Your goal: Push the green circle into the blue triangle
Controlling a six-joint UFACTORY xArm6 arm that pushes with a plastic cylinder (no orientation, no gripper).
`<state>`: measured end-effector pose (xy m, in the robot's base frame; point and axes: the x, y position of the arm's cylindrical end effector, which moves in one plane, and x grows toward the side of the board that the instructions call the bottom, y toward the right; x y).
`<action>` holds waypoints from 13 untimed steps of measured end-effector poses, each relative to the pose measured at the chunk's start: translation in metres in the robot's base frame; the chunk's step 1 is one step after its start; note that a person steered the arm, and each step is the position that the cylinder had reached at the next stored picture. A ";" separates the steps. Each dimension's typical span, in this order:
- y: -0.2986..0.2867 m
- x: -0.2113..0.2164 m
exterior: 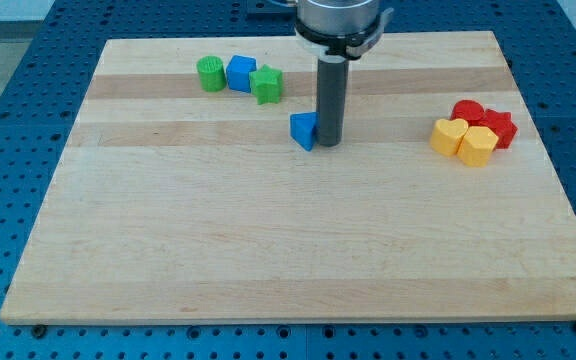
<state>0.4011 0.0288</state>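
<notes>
The green circle (210, 73) sits near the view's top left of the wooden board. The blue triangle (303, 130) lies near the top middle, well to the right of and below the green circle. My tip (328, 143) is down on the board right against the blue triangle's right side. The rod rises straight up from there to the arm at the view's top edge.
A blue cube (240, 73) touches the green circle's right side, and a green star (266, 84) touches the cube. At the right sit two yellow blocks (464, 141), a red circle (467, 111) and a red star (500, 128). The board (268, 250) lies on a blue perforated table.
</notes>
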 end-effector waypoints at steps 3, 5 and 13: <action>-0.002 -0.151; -0.139 -0.175; -0.223 -0.037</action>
<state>0.3639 -0.1938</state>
